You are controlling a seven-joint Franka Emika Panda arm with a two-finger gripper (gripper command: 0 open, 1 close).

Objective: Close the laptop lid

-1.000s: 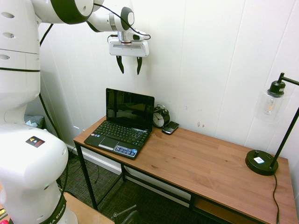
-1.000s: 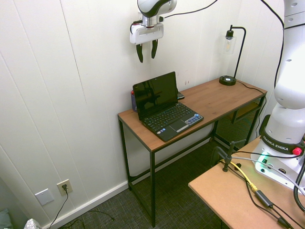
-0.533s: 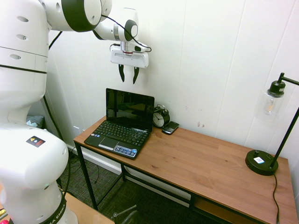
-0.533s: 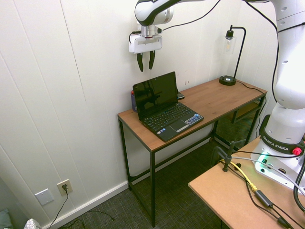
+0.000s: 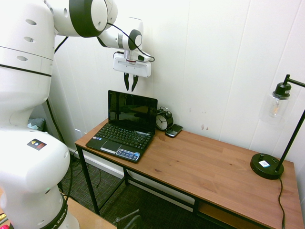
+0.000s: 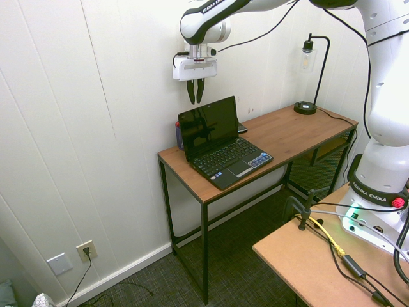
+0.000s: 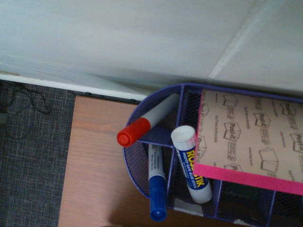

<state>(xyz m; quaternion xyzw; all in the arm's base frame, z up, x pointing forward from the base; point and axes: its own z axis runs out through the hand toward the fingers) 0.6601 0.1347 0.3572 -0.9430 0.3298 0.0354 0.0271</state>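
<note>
The small black netbook stands open at the left end of the wooden desk [image 5: 205, 167]. Its laptop lid [image 5: 132, 110] [image 6: 209, 125] is upright, with the glossy dark screen facing the keyboard [image 5: 123, 136]. My gripper [image 5: 129, 88] [image 6: 195, 101] hangs a short way above the lid's top edge, close to the white wall and pointing down. Its fingers are partly closed with nothing between them and do not touch the lid. The wrist view does not show the lid.
A blue mesh organizer [image 7: 142, 189] [image 6: 178, 134] sits behind the lid, holding a red marker [image 7: 142, 127], a blue marker [image 7: 157, 189], a glue stick [image 7: 189, 161] and a sticky-note pad [image 7: 251, 137]. An alarm clock [image 5: 163, 120] and a phone [image 5: 174, 130] lie right of the netbook. A lamp [image 5: 267, 164] stands at the far end.
The gripper has come down toward the lid's top edge and nearer the wall. Its fingers have gone from wide open to partly closed. The laptop has not moved.
</note>
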